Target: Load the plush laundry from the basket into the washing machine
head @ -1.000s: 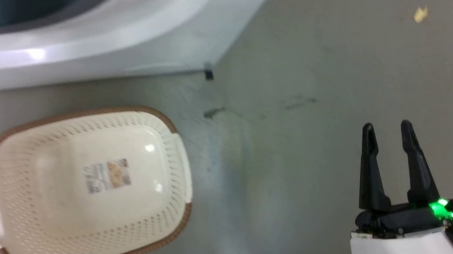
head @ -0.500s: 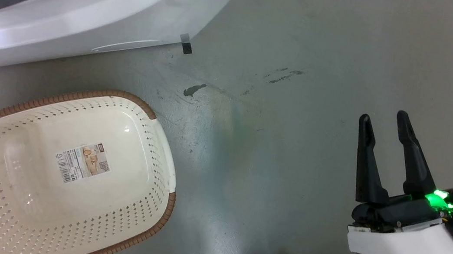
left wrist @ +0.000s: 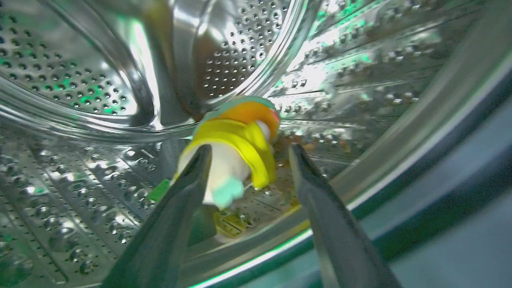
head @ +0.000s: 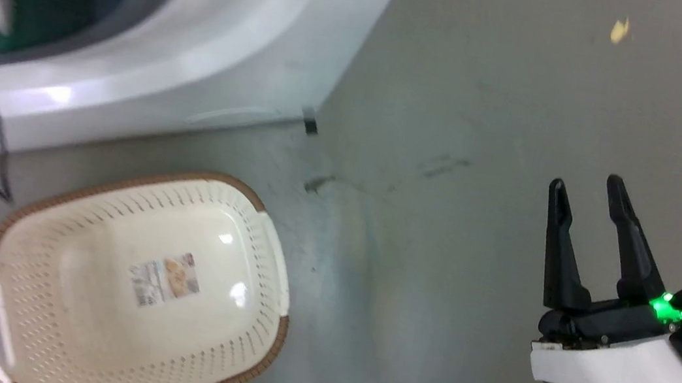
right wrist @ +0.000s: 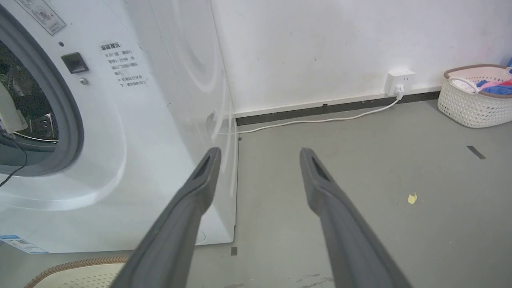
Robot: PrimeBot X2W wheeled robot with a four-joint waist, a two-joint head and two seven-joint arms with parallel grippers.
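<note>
Lying loose in the drum [left wrist: 60, 80] of the washing machine [head: 201, 54], the plush laundry [left wrist: 236, 136] is framed by the left gripper [left wrist: 250, 149], fingers spread wide, nothing gripped: judged a drop-off. No plush is seen in the basket [head: 268, 347]; the right gripper [head: 584, 182] is parked open, right.

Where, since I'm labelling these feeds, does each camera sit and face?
Head: up high, facing down at floor, basket, washer; right gripper lower right.
Left wrist: inside the drum, facing the plush; left gripper open.
Right wrist: low, facing washer, wall, far basket; own fingers open.
Shared: head and right wrist both show washer and basket.
</note>
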